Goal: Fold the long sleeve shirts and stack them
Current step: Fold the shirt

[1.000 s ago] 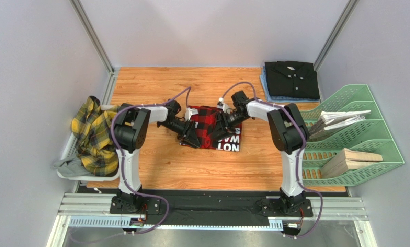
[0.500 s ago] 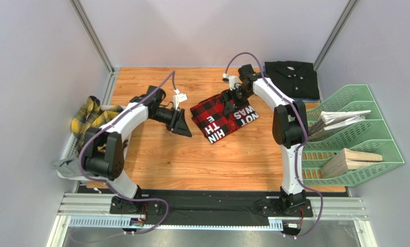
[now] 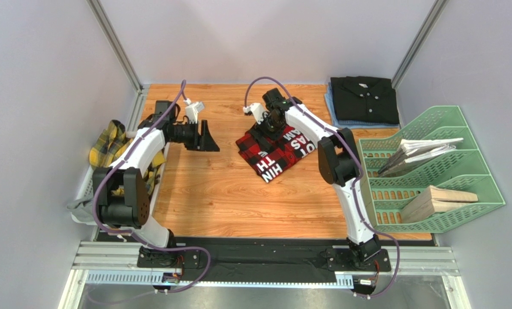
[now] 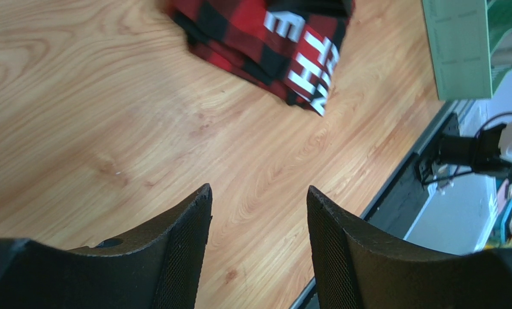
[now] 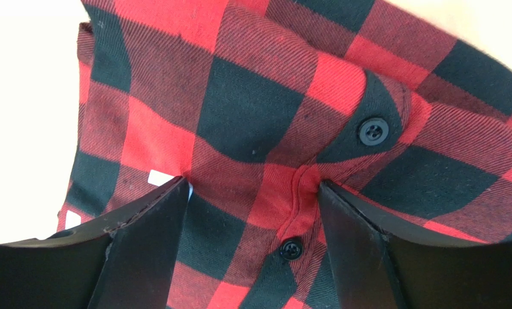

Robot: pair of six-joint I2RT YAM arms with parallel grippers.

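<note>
Wood tabletop: folded red check shirt at centre. Right gripper spread over its far-left end, gripping nothing. Left gripper released, empty, over bare wood further left.

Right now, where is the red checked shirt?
In the overhead view the folded red checked shirt lies near the middle of the table, its far edge under the right gripper; the folded black shirt sits beyond it in the far right corner.

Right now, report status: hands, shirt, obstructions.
Left hand open, off the cloth. Right hand open over folded red check shirt. Yellow plaid shirt heaped in left tray.
</note>
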